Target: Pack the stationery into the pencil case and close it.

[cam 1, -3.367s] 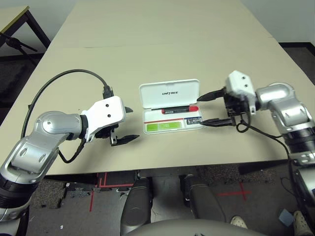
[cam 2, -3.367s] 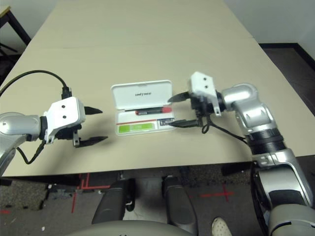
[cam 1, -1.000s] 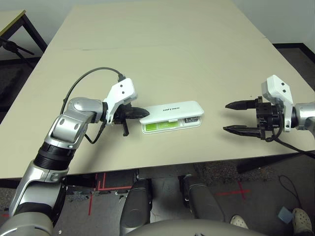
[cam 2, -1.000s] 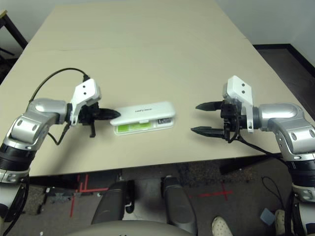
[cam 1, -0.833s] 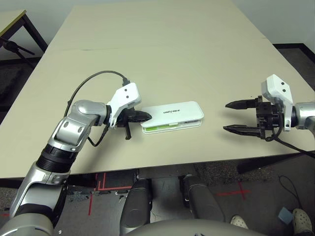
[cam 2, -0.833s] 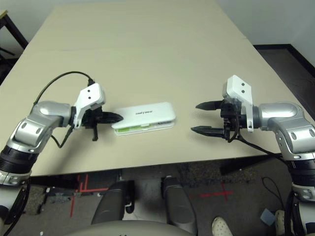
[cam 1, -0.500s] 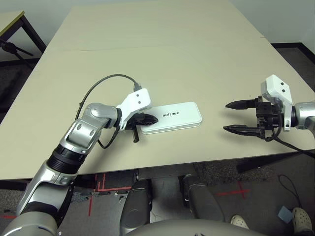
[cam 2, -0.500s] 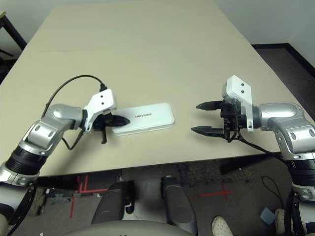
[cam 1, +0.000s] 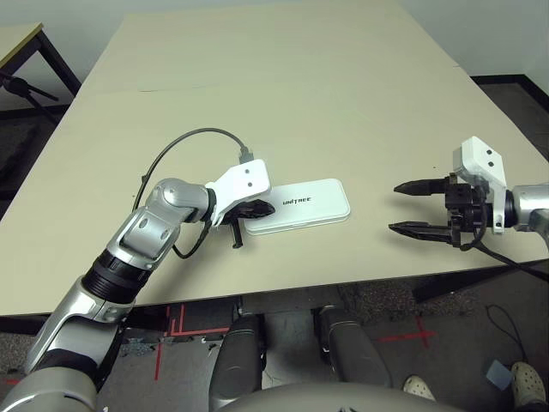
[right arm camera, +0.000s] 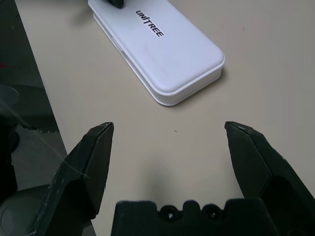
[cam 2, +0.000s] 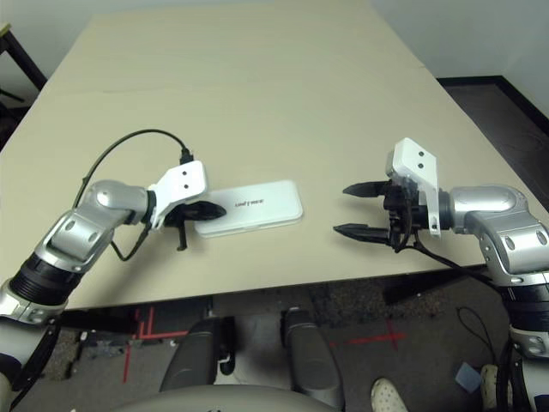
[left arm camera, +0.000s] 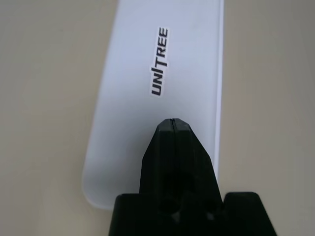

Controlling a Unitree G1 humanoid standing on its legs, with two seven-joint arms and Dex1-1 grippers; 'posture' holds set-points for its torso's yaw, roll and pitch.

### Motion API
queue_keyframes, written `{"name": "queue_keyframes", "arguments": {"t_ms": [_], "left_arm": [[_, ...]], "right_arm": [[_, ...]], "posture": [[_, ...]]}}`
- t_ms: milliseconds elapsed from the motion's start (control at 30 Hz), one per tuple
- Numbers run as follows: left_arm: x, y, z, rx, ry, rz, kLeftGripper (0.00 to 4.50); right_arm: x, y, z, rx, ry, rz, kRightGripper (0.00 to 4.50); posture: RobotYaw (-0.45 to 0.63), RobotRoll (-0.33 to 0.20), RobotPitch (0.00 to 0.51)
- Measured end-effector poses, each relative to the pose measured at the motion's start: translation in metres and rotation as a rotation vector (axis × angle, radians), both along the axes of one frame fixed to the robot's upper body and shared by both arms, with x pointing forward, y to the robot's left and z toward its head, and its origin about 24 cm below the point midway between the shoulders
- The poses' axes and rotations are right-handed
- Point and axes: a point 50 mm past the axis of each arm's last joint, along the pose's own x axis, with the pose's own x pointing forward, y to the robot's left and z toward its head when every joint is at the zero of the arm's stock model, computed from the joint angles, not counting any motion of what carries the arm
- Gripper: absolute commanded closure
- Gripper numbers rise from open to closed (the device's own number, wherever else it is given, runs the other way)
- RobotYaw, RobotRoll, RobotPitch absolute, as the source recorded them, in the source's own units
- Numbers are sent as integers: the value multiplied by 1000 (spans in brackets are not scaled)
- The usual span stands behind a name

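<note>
- White plastic pencil case [cam 1: 304, 208], and its lid [left arm camera: 167, 59] has swung down flat where it stood part-way open a second ago; no stationery peeps from the front edge now!
- Down at the lid's near-left end sits my left tool [left arm camera: 173, 119], its two fingers pressed together with nothing pinched between them, tips on or right above the white surface.
- Across the worktop [cam 1: 257, 103], my right tool [right arm camera: 170, 128] waits, fingers spread wide and empty, the case lying ahead of them, well clear.
- So closing looks all but done, I'd say; a firm press would settle any catch, then lift off straight, since a sideways drag could skid the case.
</note>
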Motion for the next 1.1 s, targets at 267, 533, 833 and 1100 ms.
{"name": "queue_keyframes", "arguments": {"t_ms": [267, 533, 833, 1100], "left_arm": [[-3, 20, 40, -288, -110, 101, 1210], [5, 79, 46, -433, -253, 463, 10], [25, 169, 27, -612, -431, 1027, 10], [21, 202, 1, -646, -518, 1209, 10]], "right_arm": [[10, 8, -2, 82, -30, -35, 0], [39, 6, -7, 256, -194, -306, 0], [76, -36, -26, 283, -445, -948, 0], [79, -65, -41, 230, -510, -1216, 0]], "posture": [[-54, 0, 143], [-31, 0, 137], [-33, 0, 129], [-38, 0, 119]]}}
